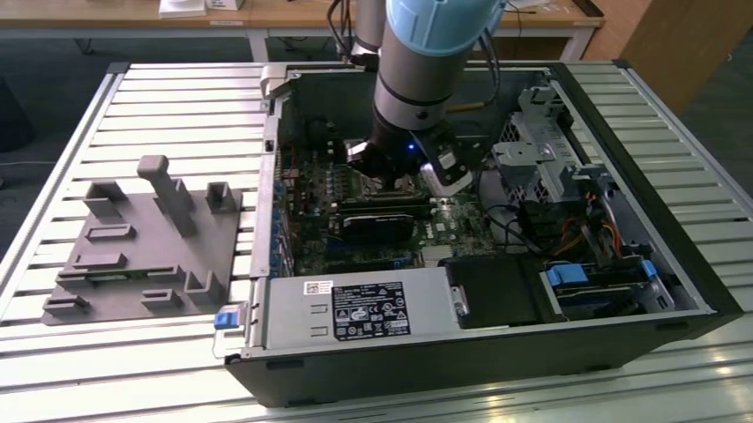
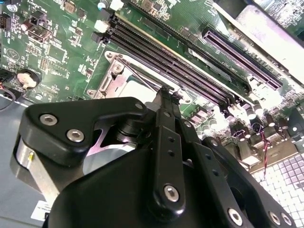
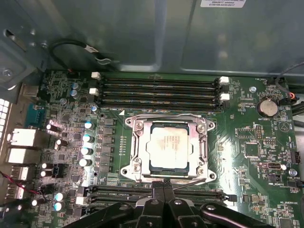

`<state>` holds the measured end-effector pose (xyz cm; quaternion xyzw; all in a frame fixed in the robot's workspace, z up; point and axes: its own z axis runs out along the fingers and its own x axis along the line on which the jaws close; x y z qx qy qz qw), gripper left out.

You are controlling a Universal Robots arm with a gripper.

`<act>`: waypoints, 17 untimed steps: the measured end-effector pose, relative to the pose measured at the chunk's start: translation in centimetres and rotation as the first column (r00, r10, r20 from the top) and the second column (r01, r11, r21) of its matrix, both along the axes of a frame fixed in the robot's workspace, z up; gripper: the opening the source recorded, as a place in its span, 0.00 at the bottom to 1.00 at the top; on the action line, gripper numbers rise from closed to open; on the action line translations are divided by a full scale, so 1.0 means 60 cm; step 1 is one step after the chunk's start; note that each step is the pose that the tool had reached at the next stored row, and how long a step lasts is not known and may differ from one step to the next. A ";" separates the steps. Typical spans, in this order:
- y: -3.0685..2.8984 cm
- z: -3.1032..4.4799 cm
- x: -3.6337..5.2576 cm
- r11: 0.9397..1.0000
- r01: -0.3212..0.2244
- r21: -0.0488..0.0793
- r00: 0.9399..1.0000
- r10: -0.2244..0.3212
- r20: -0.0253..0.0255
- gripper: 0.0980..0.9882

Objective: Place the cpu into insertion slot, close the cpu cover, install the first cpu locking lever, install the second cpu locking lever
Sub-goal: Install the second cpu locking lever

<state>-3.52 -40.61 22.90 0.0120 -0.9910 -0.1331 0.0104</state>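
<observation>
The cpu (image 3: 169, 145), a pale square chip, lies flat in the insertion slot (image 3: 167, 169) on the green motherboard. The cpu cover (image 3: 138, 137), a metal frame with a central window, lies down around the chip; in the second wrist view the cover's corner (image 2: 110, 78) shows beside the fingertips. My gripper (image 3: 164, 186) is shut, its tips pressed together at the socket's edge, right at a thin lever rod (image 3: 192, 182). In the second wrist view the gripper (image 2: 166, 92) touches thin lever rods (image 2: 140, 73). In the exterior view the gripper (image 1: 394, 181) hangs low inside the open computer case.
Memory slots (image 3: 161, 88) run along one side of the socket and more slots (image 3: 118, 192) lie by the fingers. A black card (image 1: 376, 220), a power supply box (image 1: 359, 313) and a drive cage (image 1: 541, 150) fill the case. A grey fixture (image 1: 141, 238) sits at the exterior view's left.
</observation>
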 end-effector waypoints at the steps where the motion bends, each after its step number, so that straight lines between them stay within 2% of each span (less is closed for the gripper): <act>1: 0.0000 0.000 0.000 1.000 0.000 0.000 1.000 0.000 0.000 0.01; 13: -0.0009 -0.001 -0.006 1.000 0.000 0.001 1.000 0.000 0.000 0.01; 17: -0.0041 -0.001 -0.013 1.000 0.000 0.006 1.000 0.000 0.000 0.01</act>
